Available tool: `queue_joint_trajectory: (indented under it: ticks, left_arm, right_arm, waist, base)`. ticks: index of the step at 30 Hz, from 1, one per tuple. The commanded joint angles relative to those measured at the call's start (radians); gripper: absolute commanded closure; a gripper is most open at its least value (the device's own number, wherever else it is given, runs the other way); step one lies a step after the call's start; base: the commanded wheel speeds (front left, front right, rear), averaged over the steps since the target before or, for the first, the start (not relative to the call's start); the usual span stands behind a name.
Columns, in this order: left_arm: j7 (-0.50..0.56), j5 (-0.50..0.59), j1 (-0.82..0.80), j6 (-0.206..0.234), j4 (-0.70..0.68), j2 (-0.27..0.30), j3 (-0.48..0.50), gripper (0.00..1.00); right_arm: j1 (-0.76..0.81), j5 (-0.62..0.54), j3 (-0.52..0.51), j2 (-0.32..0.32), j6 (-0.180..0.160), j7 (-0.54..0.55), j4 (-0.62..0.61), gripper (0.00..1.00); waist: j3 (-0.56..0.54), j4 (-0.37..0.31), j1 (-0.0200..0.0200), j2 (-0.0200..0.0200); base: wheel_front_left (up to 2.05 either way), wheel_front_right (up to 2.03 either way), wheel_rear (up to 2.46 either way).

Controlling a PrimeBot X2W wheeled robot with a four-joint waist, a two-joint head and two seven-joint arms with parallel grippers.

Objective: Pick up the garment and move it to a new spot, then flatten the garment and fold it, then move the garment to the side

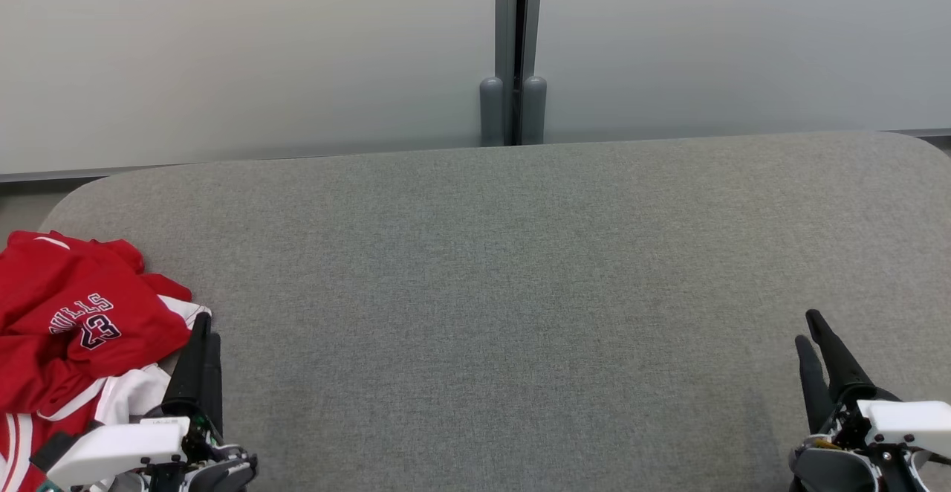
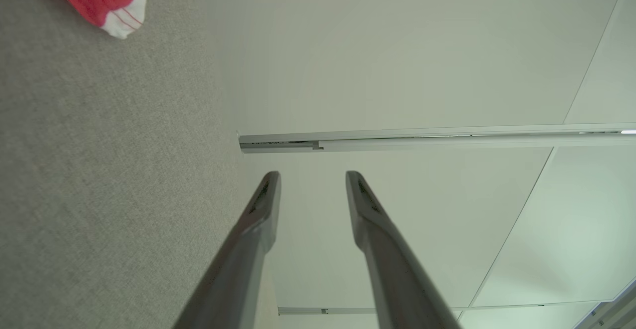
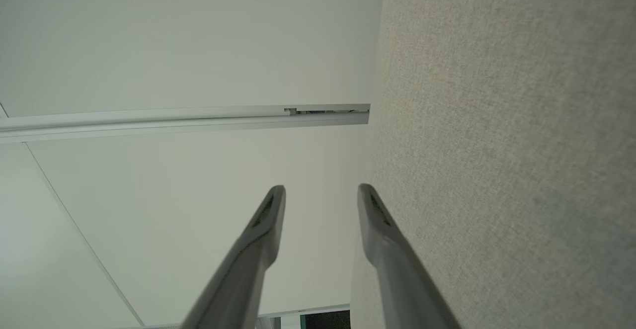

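At the left edge of the surface (image 1: 520, 291), the garment (image 1: 82, 321) lay crumpled, so by my judgement you had every step left to do. Your left jaws stood just beside it, your right jaws well apart, both parted and holding nothing.

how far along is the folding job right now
Nothing looks done: the jersey lies crumpled on the table, far left. Nothing is in hand; the left gripper and right gripper are open and empty. Picking up, moving, flattening, folding and setting aside are all left.
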Motion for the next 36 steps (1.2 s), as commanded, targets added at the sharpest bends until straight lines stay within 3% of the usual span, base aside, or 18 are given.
queue_joint_trajectory:
  ticks: [1, 18, 28, 36]
  left_arm:
    - [-0.006, 0.002, -0.016, 0.000, -0.014, 0.004, -0.002, 0.00]
    - [-0.084, 0.086, -0.026, -0.001, -0.071, 0.007, -0.028, 0.00]
    - [-0.127, 0.228, -0.026, -0.001, -0.110, 0.008, -0.035, 0.00]
    - [-0.157, 0.413, -0.018, -0.001, -0.138, 0.009, -0.043, 0.00]
  right_arm:
    - [-0.012, 0.001, 0.004, -0.005, 0.000, -0.004, -0.017, 0.00]
    - [-0.018, -0.036, 0.079, -0.016, 0.001, -0.081, -0.098, 0.00]
    - [-0.027, -0.128, 0.122, -0.038, 0.001, -0.128, -0.147, 0.00]
    - [-0.029, -0.268, 0.156, -0.045, 0.001, -0.158, -0.154, 0.00]
  waist:
    - [0.000, 0.000, 0.0000, 0.0000]
    - [0.002, 0.001, 0.0000, 0.0000]
    - [0.003, 0.001, 0.0000, 0.0000]
    - [0.003, 0.003, 0.0000, 0.0000]
  base:
    - [0.00, 0.00, 0.00]
    - [0.00, 0.00, 0.00]
    - [0.00, 0.00, 0.00]
    - [0.00, 0.00, 0.00]
